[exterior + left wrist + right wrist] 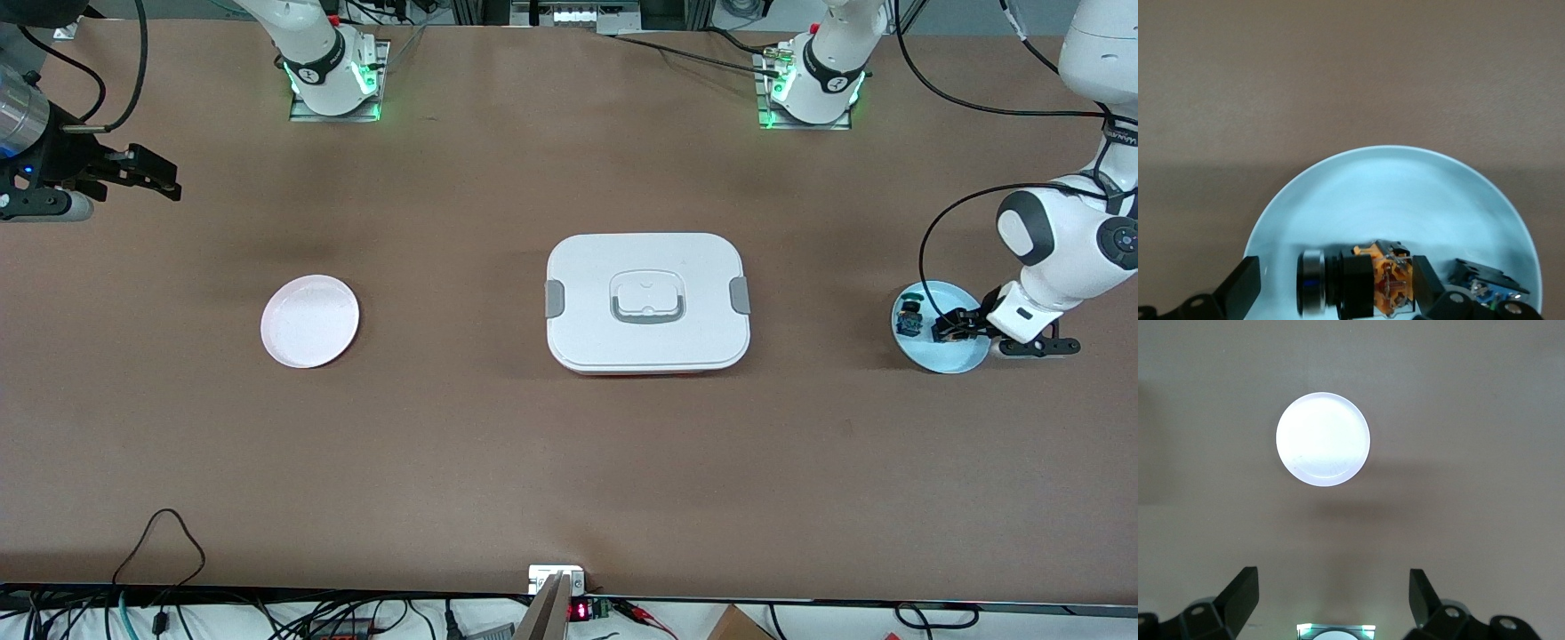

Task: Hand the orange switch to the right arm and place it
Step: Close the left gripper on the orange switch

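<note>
A: How wide does the left gripper (1331, 290) stand?

B: Its fingers (1241, 287) are spread wide, one on each side of the orange switch (1358, 285), which lies on its side in the blue plate (1405, 193). They straddle it without pinching; whether a pad touches it is hard to say, since the lower edge of the left wrist view cuts them off.

A: And the arm's pose?

B: In the front view the left arm bends down from its end of the table, with the gripper (956, 327) low over the plate (965, 360).

A: Anything else in that plate?

B: A small blue-and-green switch (909, 317), just beside the orange one.

A: The right gripper (1331, 603)?

B: Also wide apart and empty, waiting up in the air at the right arm's end of the table, with the pink plate (310, 321) in its wrist view. A white lidded box (647, 302) sits between the two plates.
</note>
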Robot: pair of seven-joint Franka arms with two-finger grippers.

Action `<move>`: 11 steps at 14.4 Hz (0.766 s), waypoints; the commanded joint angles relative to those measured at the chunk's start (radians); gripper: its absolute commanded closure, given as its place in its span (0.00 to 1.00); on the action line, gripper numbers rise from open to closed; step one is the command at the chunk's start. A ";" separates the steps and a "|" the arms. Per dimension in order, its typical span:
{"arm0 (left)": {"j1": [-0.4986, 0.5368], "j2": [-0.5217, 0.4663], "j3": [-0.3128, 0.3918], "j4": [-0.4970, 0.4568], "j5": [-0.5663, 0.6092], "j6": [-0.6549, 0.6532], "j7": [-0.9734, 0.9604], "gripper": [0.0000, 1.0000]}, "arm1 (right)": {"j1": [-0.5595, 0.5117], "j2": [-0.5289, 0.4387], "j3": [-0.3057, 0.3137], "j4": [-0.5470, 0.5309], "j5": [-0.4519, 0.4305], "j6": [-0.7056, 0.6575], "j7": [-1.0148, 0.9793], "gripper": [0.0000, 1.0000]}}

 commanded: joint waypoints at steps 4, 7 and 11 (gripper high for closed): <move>0.019 -0.002 -0.021 0.007 -0.004 0.003 0.030 0.00 | -0.004 -0.004 0.006 0.004 -0.015 0.005 -0.009 0.00; 0.027 0.008 -0.023 0.007 -0.004 0.004 0.033 0.00 | -0.002 -0.004 0.008 0.004 -0.015 0.005 -0.009 0.00; 0.034 0.002 -0.052 0.022 -0.006 0.004 0.028 0.00 | -0.002 -0.005 0.010 0.006 -0.015 0.005 -0.009 0.00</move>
